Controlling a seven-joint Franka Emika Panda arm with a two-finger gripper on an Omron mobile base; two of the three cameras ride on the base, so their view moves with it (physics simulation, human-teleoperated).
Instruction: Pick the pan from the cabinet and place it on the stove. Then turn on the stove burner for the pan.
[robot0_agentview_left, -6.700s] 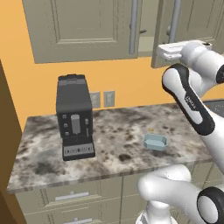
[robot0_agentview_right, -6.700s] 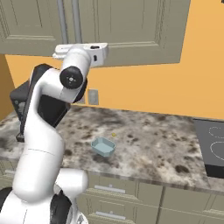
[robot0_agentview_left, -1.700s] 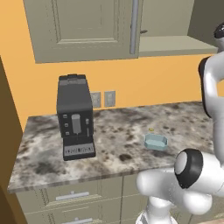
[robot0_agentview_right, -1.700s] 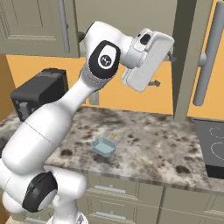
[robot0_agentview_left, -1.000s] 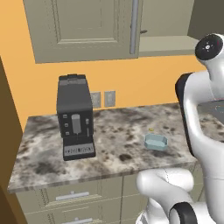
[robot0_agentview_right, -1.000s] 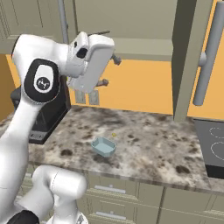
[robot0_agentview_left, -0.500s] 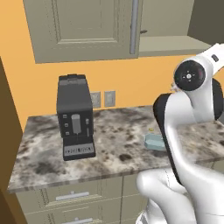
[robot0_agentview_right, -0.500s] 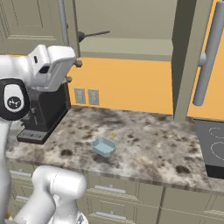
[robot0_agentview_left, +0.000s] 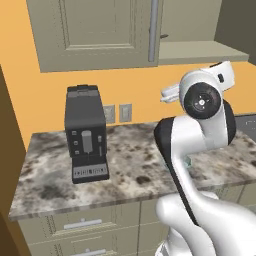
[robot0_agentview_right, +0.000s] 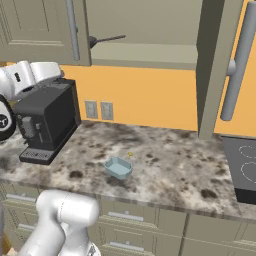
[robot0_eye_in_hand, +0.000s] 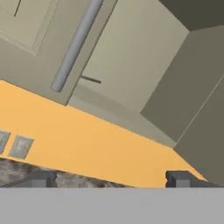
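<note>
With fingers (robot0_eye_in_hand: 41, 178) spread and empty, the reach could clip the cabinet (robot0_agentview_right: 150, 30) door before meeting the pan (robot0_agentview_right: 102, 40).

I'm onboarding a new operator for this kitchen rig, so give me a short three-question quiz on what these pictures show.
1. True or false: the cabinet door on the right stands open.
2. Which thing pokes out past the closed left door: A) the pan handle B) a ladle C) a whisk?
3. Fill in: the small blue container sits on the ____.

Key: 1 true. 2 A. 3 countertop.
</note>
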